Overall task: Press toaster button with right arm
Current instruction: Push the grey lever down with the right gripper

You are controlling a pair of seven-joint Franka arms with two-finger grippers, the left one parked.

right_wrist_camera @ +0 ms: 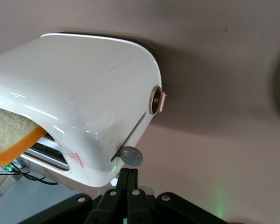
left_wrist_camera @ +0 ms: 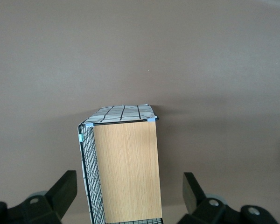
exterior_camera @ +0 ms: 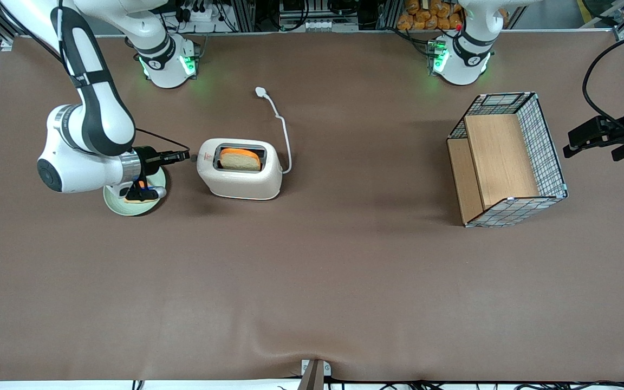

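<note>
The cream-white toaster (exterior_camera: 239, 173) stands on the brown table with a bread slice (exterior_camera: 240, 159) upright in its dark slot; its white cord (exterior_camera: 284, 130) trails away from the front camera. On its narrow end face sits the toaster button (right_wrist_camera: 132, 156), a small grey lever tab. The right arm (exterior_camera: 92, 108) reaches in angled down from the working arm's end. Its gripper (exterior_camera: 186, 156) is shut with nothing between the fingers, and the tips (right_wrist_camera: 129, 173) sit right at the button, just above the tab.
A pale green plate (exterior_camera: 128, 205) lies under the right arm's wrist, beside the toaster. A wire-and-wood basket (exterior_camera: 507, 160) stands toward the parked arm's end of the table. A gold knob (right_wrist_camera: 157, 100) sticks out of the toaster's end face.
</note>
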